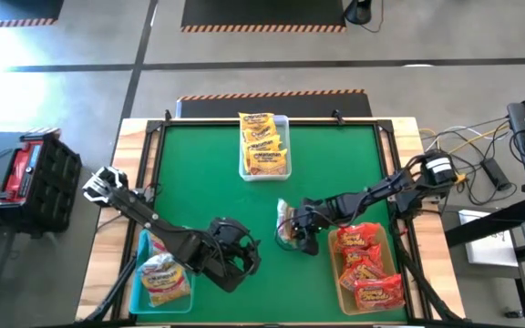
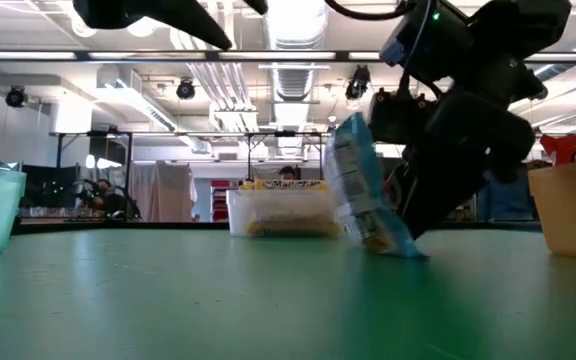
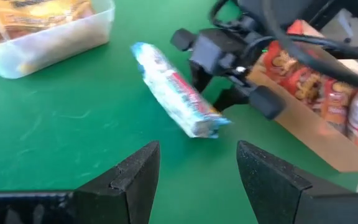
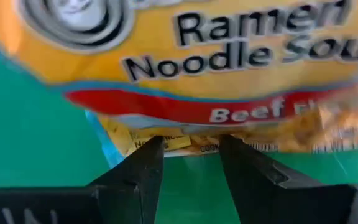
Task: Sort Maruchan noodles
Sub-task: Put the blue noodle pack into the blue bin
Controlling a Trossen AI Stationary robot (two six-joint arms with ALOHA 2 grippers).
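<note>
A yellow and pale-blue Maruchan packet point(image 1: 284, 221) stands tilted near the table's middle. It also shows in the low view point(image 2: 366, 196) and the left wrist view point(image 3: 174, 92). My right gripper point(image 1: 301, 228) is shut on it, close beside the tan bin point(image 1: 339, 273) of red packets point(image 1: 368, 266). My left gripper point(image 3: 197, 174) is open and empty, high over the table near its front edge, to the left of the packet point(image 1: 232, 257). Yellow-orange packets point(image 1: 263, 144) lie in a clear bin at the far middle. Yellow and pale-blue packets point(image 1: 162, 276) lie in a pale-blue bin at the front left. My right gripper has the packet's edge point(image 4: 191, 144) between its two fingertips point(image 4: 149, 163), only at their free ends. The fingers come slanting down from the table's right side. The packet leans steeply, its lower end point(image 2: 400, 250) on the green table and its upper end point(image 2: 346, 125) raised.
The clear bin point(image 1: 244, 169) stands at the table's far middle, the pale-blue bin point(image 1: 140, 270) at the front left, and the tan bin at the front right. Bare green table point(image 1: 208, 173) lies between them. A black case point(image 1: 39, 173) and cables lie off the table.
</note>
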